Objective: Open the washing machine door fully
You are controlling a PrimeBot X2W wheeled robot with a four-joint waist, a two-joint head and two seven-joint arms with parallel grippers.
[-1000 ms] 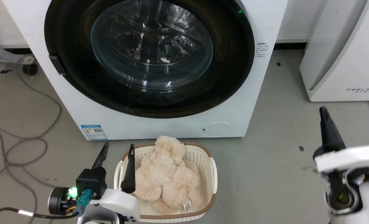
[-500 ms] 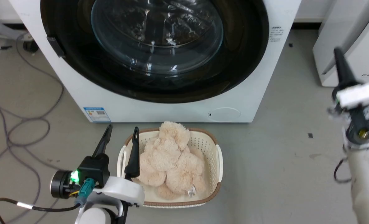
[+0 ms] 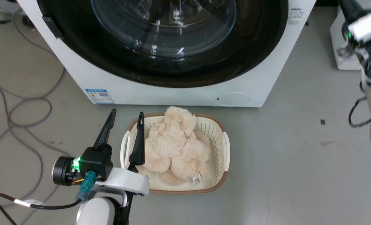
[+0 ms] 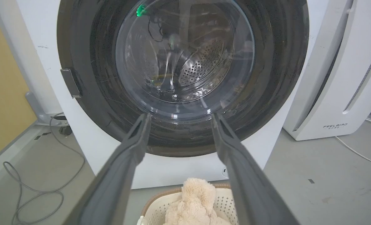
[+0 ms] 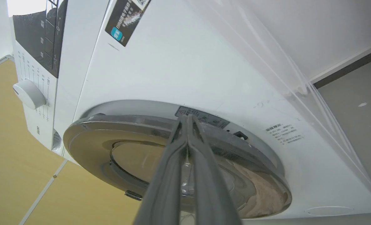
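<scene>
Closest to me, the left gripper [image 3: 127,112] hovers well above the floor with its two fingers spread apart and nothing between them, one tip above the far-left rim of the basket [image 3: 226,147]; in the basket lies a cream plush toy [image 3: 176,147]; the basket sits just in front of the washing machine [image 3: 172,95], directly beneath the washing machine door [image 4: 185,75].

From the left wrist view the door looks flat against the machine's front, so I judge it shut or barely cracked; I cannot tell which. Off to the right and higher, the right gripper [image 5: 187,117] has its fingers pressed together on nothing, tips aimed at the door's outer edge; whether they touch it I cannot tell. Beyond stands the white FEELBIRD appliance [image 4: 335,93], close by the machine's right side.

The risks, as I see them: pinched tips may skid off the glossy rim and not catch behind it; a pull out of line with the hinge could strain the door; the door's swing may meet the left gripper, which sits in front of it; the right arm has little room beside that appliance.
</scene>
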